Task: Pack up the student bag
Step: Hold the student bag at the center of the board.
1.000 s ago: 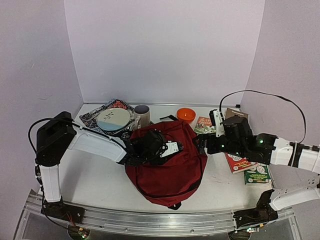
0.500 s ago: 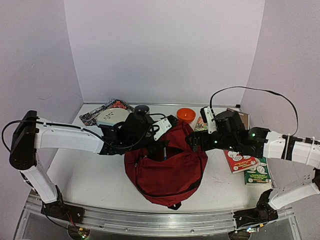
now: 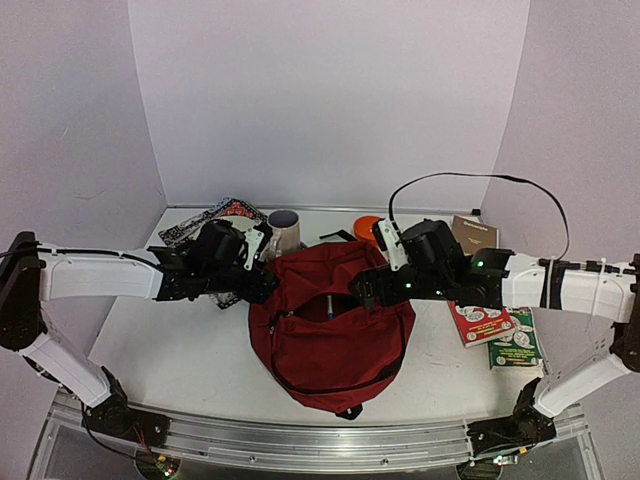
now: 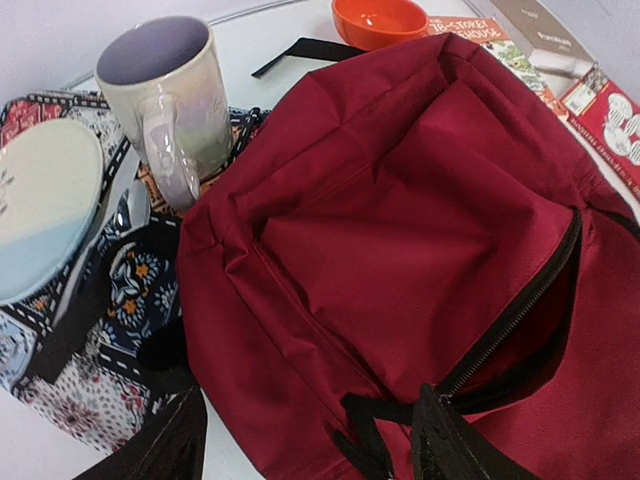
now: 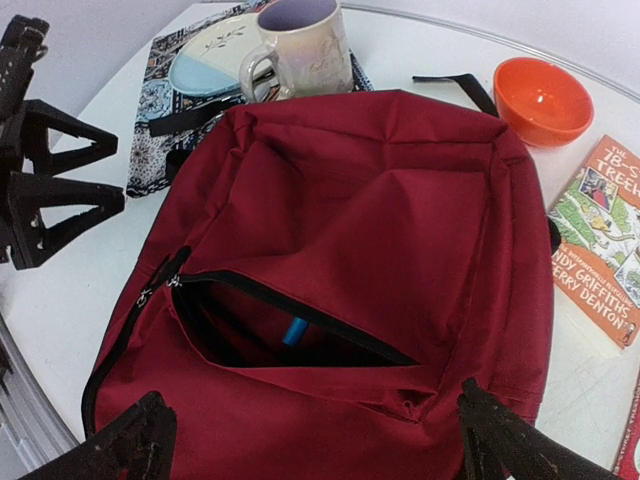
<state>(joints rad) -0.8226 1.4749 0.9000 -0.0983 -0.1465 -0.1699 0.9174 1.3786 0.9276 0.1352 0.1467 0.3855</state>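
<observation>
Pale lilac walls close in a white desk [image 3: 180,350]. The student bag [image 3: 335,320] lies flat at the centre of it, low in the overhead view, with its top end toward the back wall. Its zip stands part open in a curved slit, and a blue pen-like thing [image 5: 292,330] shows inside, near the middle of the right wrist view.

Neither arm has hold of anything. The left jaws are spread wide and empty at the bag's left edge, just beside the mug [image 4: 165,90] and the plate [image 5: 205,60] on the patterned mat [image 5: 150,115]. The right jaws stand fully apart, also empty, above the bag's upper right part.

Trouble, as I judge it, would come chiefly from the bag being loose. With no grip on the fabric the slit stands only part open. Anything pushed at it could catch on the zip teeth or the lip and shove the whole bag across the desk rather than go in.

The books [image 3: 478,325] at the right of the overhead view look broad next to that opening, so one brought in flat may jam or slip out of a grip.

The left arm [image 3: 100,275] is crowded, and a sideways sweep could tip the mug or drag the mat with the plate on it.

A black strap [image 4: 300,50] trails from the bag's top toward the orange bowl [image 5: 543,100]. A finger could snag it and tug the bag askew.
</observation>
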